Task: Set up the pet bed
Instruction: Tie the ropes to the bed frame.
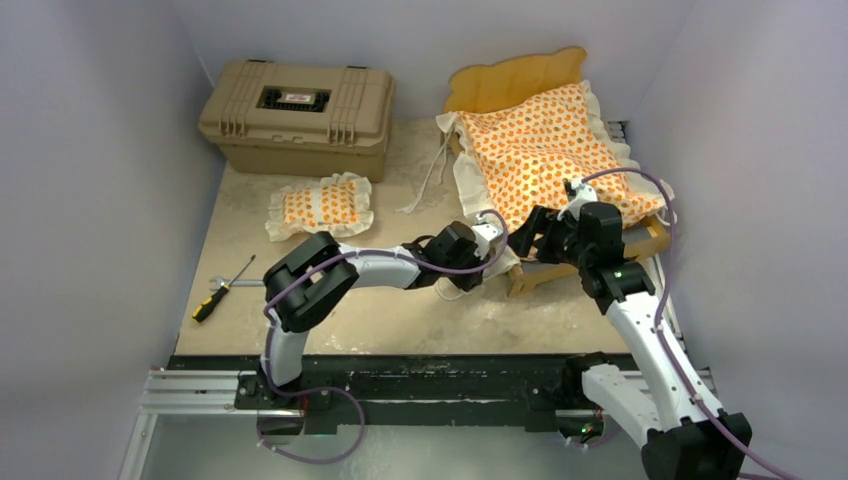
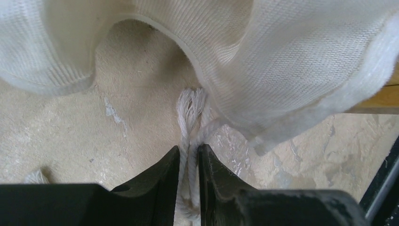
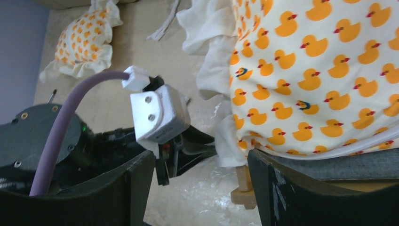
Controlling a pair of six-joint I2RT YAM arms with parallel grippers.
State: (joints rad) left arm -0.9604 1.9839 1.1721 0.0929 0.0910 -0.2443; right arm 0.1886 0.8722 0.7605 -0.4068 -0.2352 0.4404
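At back left, top view: tan case (image 1: pixel 295 115), lid down. Mattress cushion (image 1: pixel 545 150) lies in bed frame (image 1: pixel 515 80); pillow (image 1: pixel 320 205) on table (image 1: pixel 400 310) nr the case. L wrist: left gripper (image 2: pixel 188 149) pinched on white tie cord (image 2: pixel 190 106). R wrist: right gripper (image 3: pixel 201 155) fingers wide apart, beside the mattress cushion.

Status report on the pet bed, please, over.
Left gripper shut on tie cord. Right gripper open beside frame. Mattress on frame, pillow on table. No obstacle seen.
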